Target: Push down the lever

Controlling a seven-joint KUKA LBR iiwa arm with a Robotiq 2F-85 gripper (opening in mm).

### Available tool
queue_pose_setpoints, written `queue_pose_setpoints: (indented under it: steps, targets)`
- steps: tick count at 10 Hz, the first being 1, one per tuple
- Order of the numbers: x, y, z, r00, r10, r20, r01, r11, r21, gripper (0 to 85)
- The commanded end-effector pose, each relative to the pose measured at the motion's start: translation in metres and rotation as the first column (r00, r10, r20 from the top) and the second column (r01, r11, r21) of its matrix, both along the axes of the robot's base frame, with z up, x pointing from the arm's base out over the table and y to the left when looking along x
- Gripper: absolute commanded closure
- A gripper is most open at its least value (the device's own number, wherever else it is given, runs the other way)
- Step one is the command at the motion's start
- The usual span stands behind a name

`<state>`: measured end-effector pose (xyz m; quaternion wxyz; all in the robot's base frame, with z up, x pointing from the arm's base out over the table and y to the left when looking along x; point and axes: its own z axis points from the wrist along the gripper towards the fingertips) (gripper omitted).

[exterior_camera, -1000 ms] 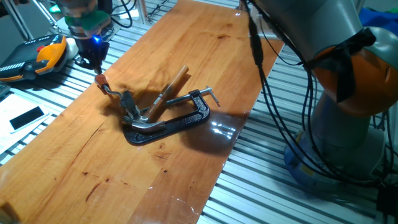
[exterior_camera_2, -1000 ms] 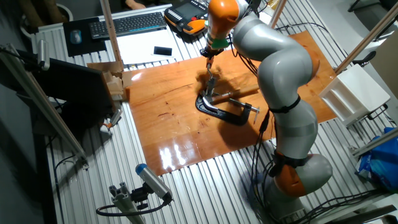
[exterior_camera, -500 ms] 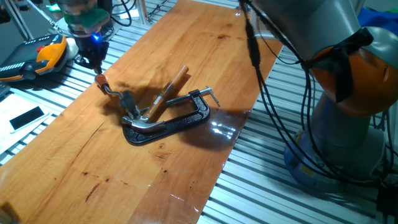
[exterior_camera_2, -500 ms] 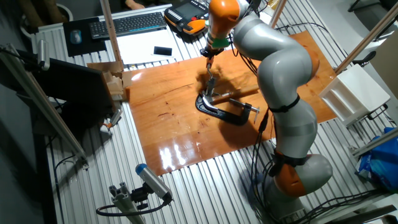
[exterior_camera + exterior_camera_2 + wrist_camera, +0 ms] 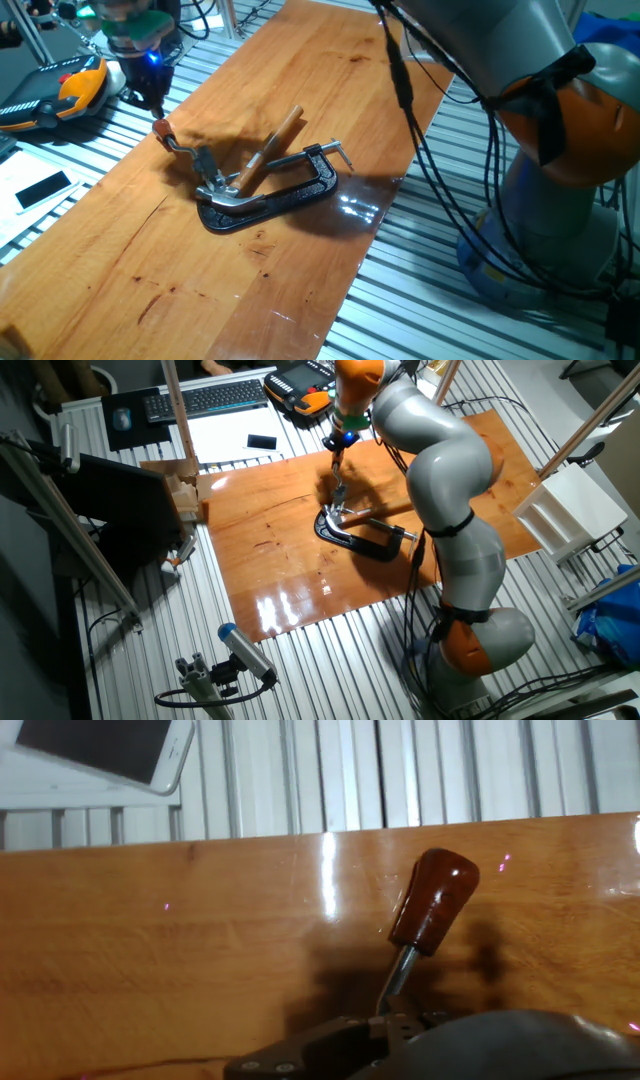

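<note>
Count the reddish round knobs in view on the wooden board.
1: the lever's knob at the board's edge, right under the gripper. None seems hidden.

Table: a long varnished wooden board laid over a ribbed metal bench; glossy reflections near its right edge; a black C-clamp lies flat near the board's middle, its threaded screw pointing toward the right edge; a brown wooden handle leans across the clamp; the lever, with its reddish knob, rises from a silvery fitting at the clamp's left end; beside the board, on the ribbed bench, an orange-and-black pendant and a dark phone.
</note>
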<state>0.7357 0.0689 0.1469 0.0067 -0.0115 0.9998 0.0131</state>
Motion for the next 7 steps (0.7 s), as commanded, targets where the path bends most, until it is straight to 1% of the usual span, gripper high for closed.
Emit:
queue_pose_setpoints:
  steps: [1, 2, 3, 4, 5, 6, 7]
  targets:
    - [0.0, 0.0, 0.0, 1.0, 0.011, -0.026, -0.01, 1.0, 0.02, 85.0]
    - [-0.004, 0.0, 0.002, 1.0, 0.016, -0.027, -0.015, 1.0, 0.018, 85.0]
    - [-0.0074, 0.002, 0.011, 0.999, 0.023, -0.035, -0.023, 1.0, 0.006, 85.0]
    - [-0.0149, 0.003, 0.02, 1.0, 0.02, -0.02, -0.019, 1.0, 0.006, 85.0]
    - [-0.0254, 0.005, 0.029, 1.0, 0.016, 0.009, -0.016, 1.0, -0.008, 85.0]
    - [-0.0318, 0.005, 0.04, 1.0, 0.017, 0.015, -0.017, 1.0, -0.01, 85.0]
    - [-0.0377, 0.005, 0.051, 1.0, 0.017, 0.015, -0.017, 1.0, -0.011, 85.0]
